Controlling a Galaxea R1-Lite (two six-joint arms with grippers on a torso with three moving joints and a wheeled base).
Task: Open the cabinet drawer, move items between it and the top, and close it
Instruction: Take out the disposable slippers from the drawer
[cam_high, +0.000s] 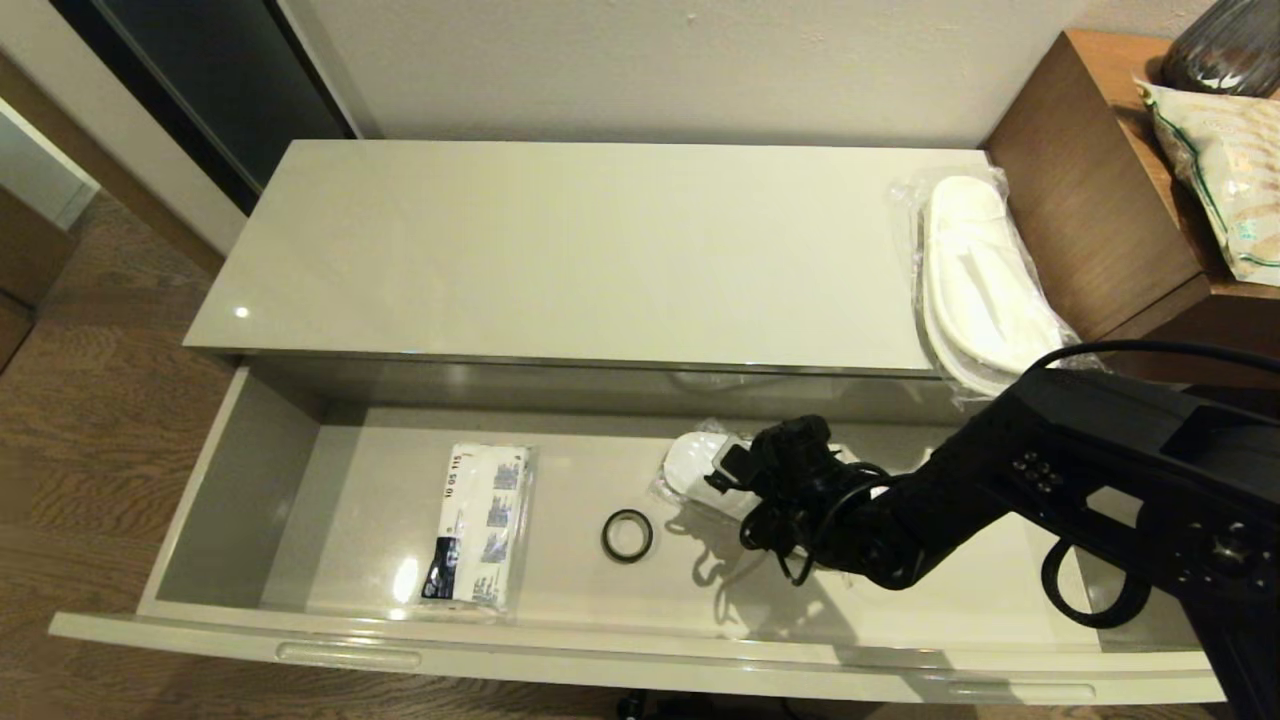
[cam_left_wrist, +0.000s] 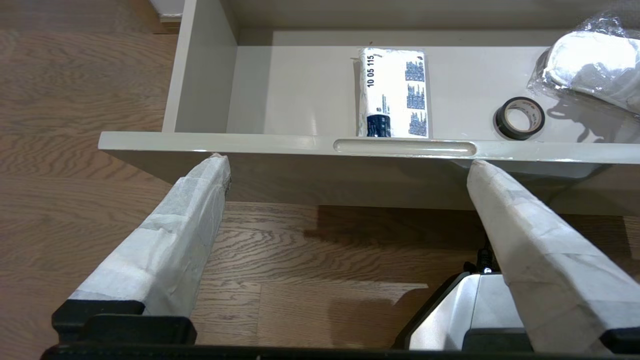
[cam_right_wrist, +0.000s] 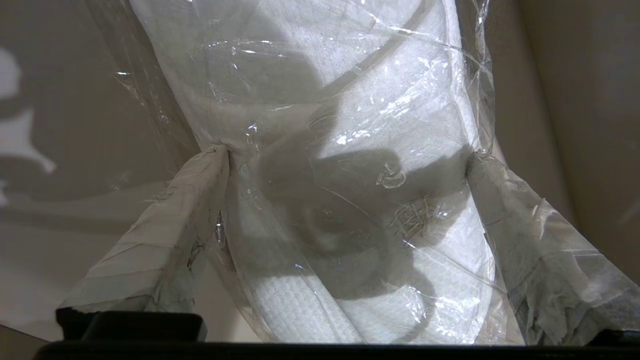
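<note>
Wood floor fronts the low cabinet; the cabinet drawer (cam_high: 200, 480) is pulled out w/ packet (cam_high: 477, 524), black ring (cam_high: 627, 535) & bagged slippers (cam_right_wrist: 345, 165) inside, 2nd pair (cam_high: 975, 280) on the top (cam_high: 560, 250). Right end effector (cam_right_wrist: 345, 155) straddles the bagged slippers, fingers spread wide, nothing clamped; left end effector (cam_left_wrist: 345, 165) hangs wide open, empty, before the drawer front. Risk: slick film bunches or slides on closing, so the fingers may catch only plastic & the pair drops.

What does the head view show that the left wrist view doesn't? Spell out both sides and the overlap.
Head view only: the top, with a bagged slipper pair on it, and the right gripper down in the drawer over the other pair. Left wrist view only: the left gripper, open, low before the drawer front, and the floor under it. Both: the open drawer, white packet, black ring, second slipper pair.
</note>
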